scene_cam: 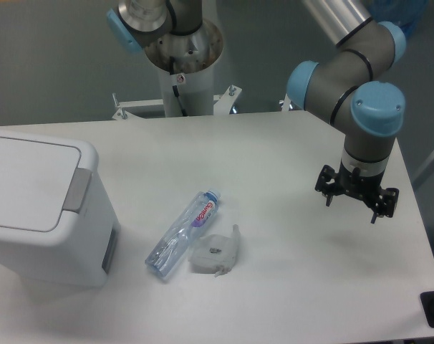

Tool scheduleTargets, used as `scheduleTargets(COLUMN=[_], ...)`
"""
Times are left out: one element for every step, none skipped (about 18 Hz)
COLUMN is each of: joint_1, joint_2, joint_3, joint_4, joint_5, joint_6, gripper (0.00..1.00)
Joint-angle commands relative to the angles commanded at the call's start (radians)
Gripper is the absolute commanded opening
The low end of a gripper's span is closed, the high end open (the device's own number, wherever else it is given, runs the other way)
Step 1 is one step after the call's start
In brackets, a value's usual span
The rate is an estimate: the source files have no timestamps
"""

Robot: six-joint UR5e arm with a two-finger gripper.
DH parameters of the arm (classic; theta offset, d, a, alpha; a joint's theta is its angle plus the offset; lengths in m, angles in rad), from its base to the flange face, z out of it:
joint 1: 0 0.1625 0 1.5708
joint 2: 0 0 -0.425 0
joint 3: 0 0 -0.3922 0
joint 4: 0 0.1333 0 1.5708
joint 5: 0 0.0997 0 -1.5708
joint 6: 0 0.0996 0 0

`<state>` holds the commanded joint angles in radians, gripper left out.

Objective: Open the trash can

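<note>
Trash can (41,208) sat at desk (288,158) left edge, lid shut. Tool (356,198) hovered near right edge, fingers spread, gripping nothing.

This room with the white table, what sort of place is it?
Probably a robotics lab: a jointed arm with a tool hangs over a bare white table holding only a trash can, a plastic bottle and a small white plastic object.
</note>
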<state>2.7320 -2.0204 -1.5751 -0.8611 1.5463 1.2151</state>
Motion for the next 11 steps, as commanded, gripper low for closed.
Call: scheduleTargets(joint_1=[-0.003, -0.008, -0.023, -0.035, -0.041, -0.049, -0.061, -0.070, -0.075, -0.078, -0.086], joint_2=[0.024, 0.049, 0.058, 0.066, 0.081, 0.094, 0.098, 0.100, 0.100, 0.101, 0.111], joint_3=[-0.025, -0.032, -0.031, -0.031, -0.026, -0.020, -0.011, -0.002, 0.006, 0.012, 0.021], joint_4=[0.019, 0.020, 0.019, 0.019, 0.019, 0.017, 0.017, 0.017, 0.017, 0.017, 0.017], joint_5=[-0.006, -0.017, -0.040, -0.073, -0.115, -0.161, -0.202, -0.242, -0.283, -0.325, -0.366], joint_6=[-0.021, -0.043, -0.086, -0.151, -0.227, -0.291, -0.337, -0.370, -0.403, -0.448, -0.492], gripper=[1.00, 1.00, 1.00, 1.00, 1.00, 1.00, 1.00, 1.00, 1.00, 1.00, 1.00])
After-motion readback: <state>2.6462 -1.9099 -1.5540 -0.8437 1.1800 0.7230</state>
